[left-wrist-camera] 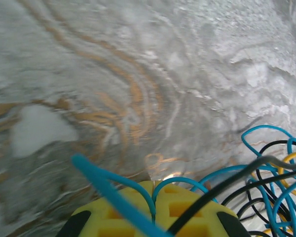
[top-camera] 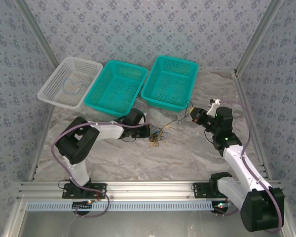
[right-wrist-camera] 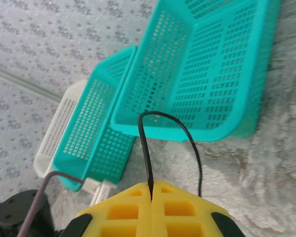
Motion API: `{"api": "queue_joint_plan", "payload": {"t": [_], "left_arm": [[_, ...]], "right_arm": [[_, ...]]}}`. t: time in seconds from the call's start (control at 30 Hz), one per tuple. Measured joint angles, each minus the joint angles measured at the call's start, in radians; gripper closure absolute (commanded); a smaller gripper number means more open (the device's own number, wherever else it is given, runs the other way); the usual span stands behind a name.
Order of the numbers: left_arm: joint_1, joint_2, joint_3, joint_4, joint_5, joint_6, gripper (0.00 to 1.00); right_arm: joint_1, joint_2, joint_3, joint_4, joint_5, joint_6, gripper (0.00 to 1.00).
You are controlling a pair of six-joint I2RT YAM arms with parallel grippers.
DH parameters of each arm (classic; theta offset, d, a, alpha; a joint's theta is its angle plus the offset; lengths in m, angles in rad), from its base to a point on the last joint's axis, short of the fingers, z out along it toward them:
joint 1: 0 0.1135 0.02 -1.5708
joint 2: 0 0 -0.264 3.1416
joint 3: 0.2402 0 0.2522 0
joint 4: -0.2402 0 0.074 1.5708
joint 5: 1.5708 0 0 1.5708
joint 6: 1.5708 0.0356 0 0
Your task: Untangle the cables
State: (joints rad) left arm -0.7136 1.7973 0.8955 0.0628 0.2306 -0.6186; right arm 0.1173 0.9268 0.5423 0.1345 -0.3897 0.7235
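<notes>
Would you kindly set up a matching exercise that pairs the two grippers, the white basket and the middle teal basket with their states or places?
Things:
1. left gripper
2. right gripper
3. white basket
4. middle teal basket

States or places:
A. contains a loose blue loop
B. shut on black cable
C. second basket from the left
D. shut on blue cable

Pairs: 1-D, 2-B, 3-A, 4-C.
</notes>
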Motion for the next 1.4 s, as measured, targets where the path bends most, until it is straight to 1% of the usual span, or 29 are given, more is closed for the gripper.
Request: {"api": "queue_joint_plan", "payload": {"t": [0.3,0.47,0.57,0.73,0.8,0.9,1.0,1.1,1.13,1.2,1.27,1.33,1.4], "left_arm": [[0.025,-0.062,-0.079,0.026,-0.065,-0.046,1.00],[0.031,-0.100,-0.119,0.039,-0.101,-0.063,1.00],[0.040,-0.109,-0.125,0.039,-0.120,-0.071,1.00],[0.054,-0.123,-0.145,0.048,-0.131,-0.076,1.00],[0.060,-0.135,-0.163,0.058,-0.131,-0.076,1.00],[0.060,-0.150,-0.180,0.066,-0.137,-0.076,1.00],[0.060,-0.154,-0.181,0.071,-0.143,-0.076,1.00],[0.060,-0.154,-0.191,0.089,-0.141,-0.079,0.99],[0.060,-0.157,-0.200,0.104,-0.134,-0.078,0.93],[0.060,-0.177,-0.232,0.148,-0.100,-0.064,0.72],[0.059,-0.209,-0.259,0.187,-0.058,-0.040,0.54],[0.050,-0.258,-0.270,0.211,-0.019,0.006,0.39],[0.030,-0.317,-0.270,0.242,0.015,0.069,0.24]], "right_arm": [[-0.101,-0.014,-0.012,-0.041,-0.006,0.041,1.00],[-0.165,-0.055,-0.026,-0.073,-0.006,0.060,1.00],[-0.234,-0.104,-0.026,-0.111,-0.009,0.063,1.00],[-0.396,-0.202,-0.007,-0.206,-0.015,0.060,1.00],[-0.469,-0.229,0.033,-0.264,-0.018,0.045,1.00],[-0.550,-0.247,0.106,-0.337,-0.017,0.018,1.00],[-0.615,-0.256,0.174,-0.399,0.001,-0.002,1.00],[-0.656,-0.260,0.208,-0.421,0.004,-0.014,1.00],[-0.660,-0.260,0.211,-0.419,-0.004,-0.015,1.00],[-0.657,-0.257,0.210,-0.391,-0.066,-0.013,1.00],[-0.622,-0.240,0.209,-0.344,-0.138,-0.010,1.00],[-0.530,-0.214,0.224,-0.338,-0.186,-0.040,1.00],[-0.381,-0.179,0.255,-0.362,-0.199,-0.110,1.00]]}}
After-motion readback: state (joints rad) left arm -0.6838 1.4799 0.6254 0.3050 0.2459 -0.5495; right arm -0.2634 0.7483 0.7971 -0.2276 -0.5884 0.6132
